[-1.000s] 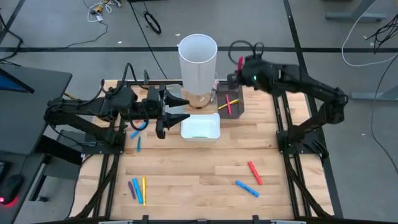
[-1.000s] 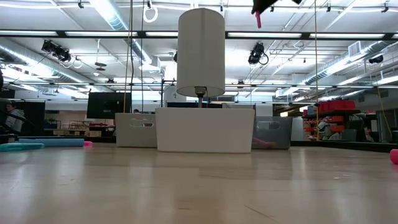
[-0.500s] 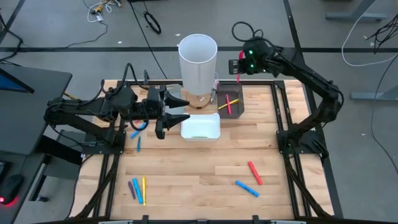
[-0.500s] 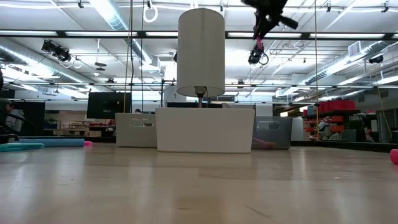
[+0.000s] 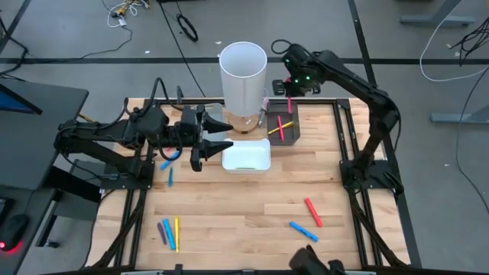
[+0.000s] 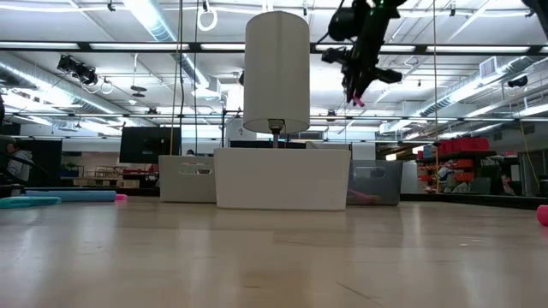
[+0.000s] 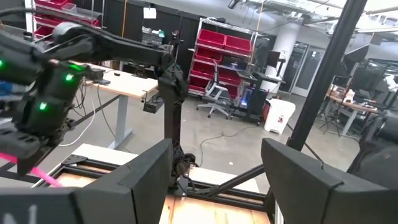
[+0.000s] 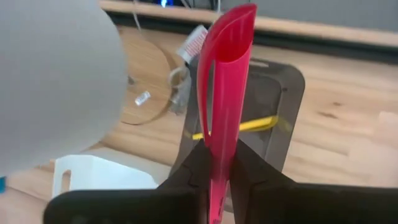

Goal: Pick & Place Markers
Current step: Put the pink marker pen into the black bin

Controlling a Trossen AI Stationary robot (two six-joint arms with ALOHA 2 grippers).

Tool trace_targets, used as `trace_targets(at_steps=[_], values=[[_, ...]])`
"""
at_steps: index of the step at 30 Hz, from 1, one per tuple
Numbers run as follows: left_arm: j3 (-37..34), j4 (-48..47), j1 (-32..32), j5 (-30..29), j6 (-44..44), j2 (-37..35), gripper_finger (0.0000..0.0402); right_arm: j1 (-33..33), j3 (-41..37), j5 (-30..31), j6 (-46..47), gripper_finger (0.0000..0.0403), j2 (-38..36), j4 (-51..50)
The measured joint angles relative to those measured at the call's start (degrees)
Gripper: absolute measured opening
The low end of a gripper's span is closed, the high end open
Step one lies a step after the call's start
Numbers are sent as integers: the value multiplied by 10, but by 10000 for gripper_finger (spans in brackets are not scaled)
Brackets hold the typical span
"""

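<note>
1. The right arm reaches from its base at the table's three o'clock side up toward twelve o'clock, its forearm stretched long and its wrist bent downward. The right gripper (image 5: 289, 98) hangs high above the dark tray (image 5: 280, 126), beside the tall white cylinder (image 5: 243, 78).
2. Its fingers are pinched tight on a pink marker (image 8: 222, 93); the right wrist view shows the marker standing out past the fingertips, over the dark tray. In the low view the pink marker (image 6: 355, 99) points down and is well above the table.
3. Inside the dark tray lie a yellow marker (image 5: 281, 124) and a red one, crossed over each other.
4. The left arm is held high across the table's nine o'clock side, its forearm pointing toward three o'clock. The left gripper (image 5: 216, 135) hovers far above the level of the white tray (image 5: 246, 156), toward that tray's nine o'clock edge, with its fingers spread wide and holding nothing.
5. Loose markers lie on the wooden table (image 5: 252, 206): a blue marker (image 5: 169, 177) near the left arm, a cluster of purple, blue and yellow markers (image 5: 169, 231) toward seven o'clock, and a red marker (image 5: 313, 211) with another blue marker (image 5: 303, 231) toward five o'clock.
</note>
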Motion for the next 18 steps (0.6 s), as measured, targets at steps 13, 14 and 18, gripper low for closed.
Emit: trace_targets(at_steps=[13, 14, 18], values=[[0, 0, 0, 2, -11, 0, 254, -28, 0, -15, -18, 20, 98, -33], [0, 0, 0, 2, -11, 0, 254, -29, 0, -15, -20, 20, 105, -35], [0, 0, 0, 2, -10, 0, 254, -31, 0, -24, -29, 20, 134, -37]])
